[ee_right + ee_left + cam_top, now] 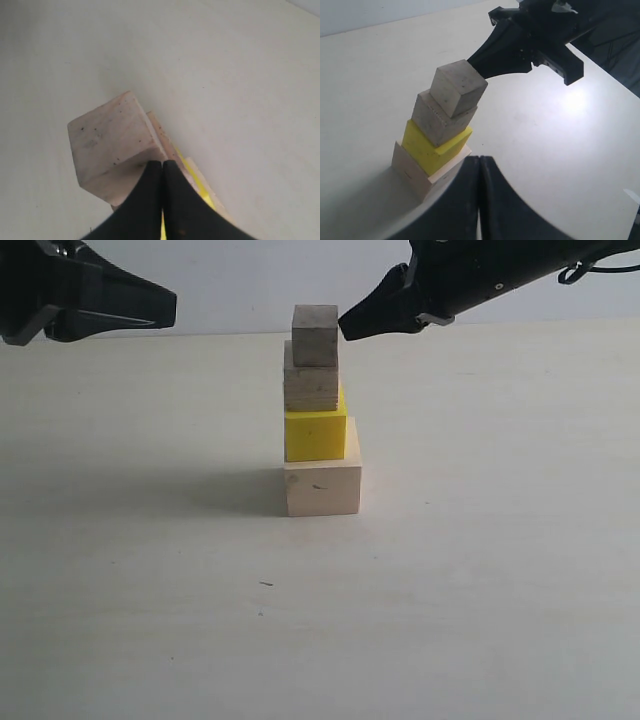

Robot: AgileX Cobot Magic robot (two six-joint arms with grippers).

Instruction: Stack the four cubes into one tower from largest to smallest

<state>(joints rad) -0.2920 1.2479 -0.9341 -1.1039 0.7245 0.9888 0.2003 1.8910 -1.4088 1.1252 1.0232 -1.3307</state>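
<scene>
The tower stands mid-table: a large pale wood cube (322, 488) at the base, the yellow cube (315, 435) on it, a smaller wood cube (311, 376) above, and the smallest wood cube (315, 334) on top. My right gripper (343, 327) is shut and empty, its tip just right of the smallest cube (111, 145), close to it or touching. High at the left my left gripper (172, 308) hangs shut and empty, well apart from the tower. The left wrist view shows the whole stack (440, 142) beyond the shut left gripper (480, 159).
The pale table top (480, 570) spreads around the tower with only small dark specks (266, 584) in front. A light wall (250, 280) runs behind the table's far edge. The right arm (530, 42) reaches over the table beyond the tower.
</scene>
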